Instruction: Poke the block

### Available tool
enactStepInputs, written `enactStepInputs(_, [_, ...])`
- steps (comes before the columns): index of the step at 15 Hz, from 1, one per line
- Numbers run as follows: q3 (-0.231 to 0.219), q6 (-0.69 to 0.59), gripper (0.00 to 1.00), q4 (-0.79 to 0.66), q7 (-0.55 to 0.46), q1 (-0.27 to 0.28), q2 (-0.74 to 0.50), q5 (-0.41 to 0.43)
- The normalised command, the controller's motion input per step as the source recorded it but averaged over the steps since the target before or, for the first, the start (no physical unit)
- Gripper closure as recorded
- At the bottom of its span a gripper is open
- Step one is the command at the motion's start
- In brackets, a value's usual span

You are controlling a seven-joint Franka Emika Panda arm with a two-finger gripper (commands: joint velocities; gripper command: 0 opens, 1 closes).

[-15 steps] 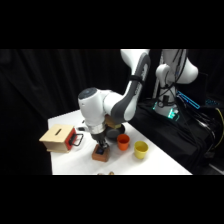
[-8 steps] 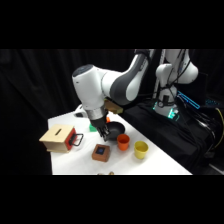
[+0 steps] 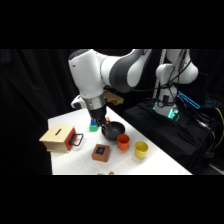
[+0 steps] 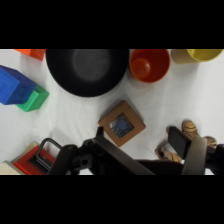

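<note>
In the side view the white arm reaches over the white worktop (image 3: 155, 160) from the upper right, and its gripper (image 3: 102, 121) hangs above the worktop, up and behind the block (image 3: 101, 152), clear of it. The block, a flat reddish-brown wooden square with a blue square set in its top, lies flat on the worktop with open space around it, which leaves its top free to be reached from above. Taking the block as landmark: a black bowl (image 3: 113, 130) sits just behind it, an orange cup (image 3: 123, 142) is just beside it toward the yellow cup (image 3: 141, 149), and a tan box with a slot (image 3: 59, 138) stands on its other side, near but apart; a green cube (image 3: 93, 127) and a blue one above it show behind the block, partly hidden by the gripper. In the wrist view the block (image 4: 121, 123) lies close above the black linkage, turned like a diamond, nothing touching it. The black bowl (image 4: 87, 70) is beyond it, the orange cup (image 4: 149, 65) beyond and to one side, the blue cube (image 4: 14, 86) and green cube (image 4: 34, 98) well off to the other. The jaws stand parted, holding nothing. Judging by the earlier views, the gripper has been down at the block and risen away, so the poke looks done.
</note>
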Motion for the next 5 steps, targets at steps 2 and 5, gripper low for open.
enactStepInputs(2, [0.031, -0.16, 0.00, -0.03, -0.09, -0.037, -0.26, 0.046])
enactStepInputs(5, [0.031, -0.13, 0.00, -0.02, -0.06, -0.031, -0.23, 0.055])
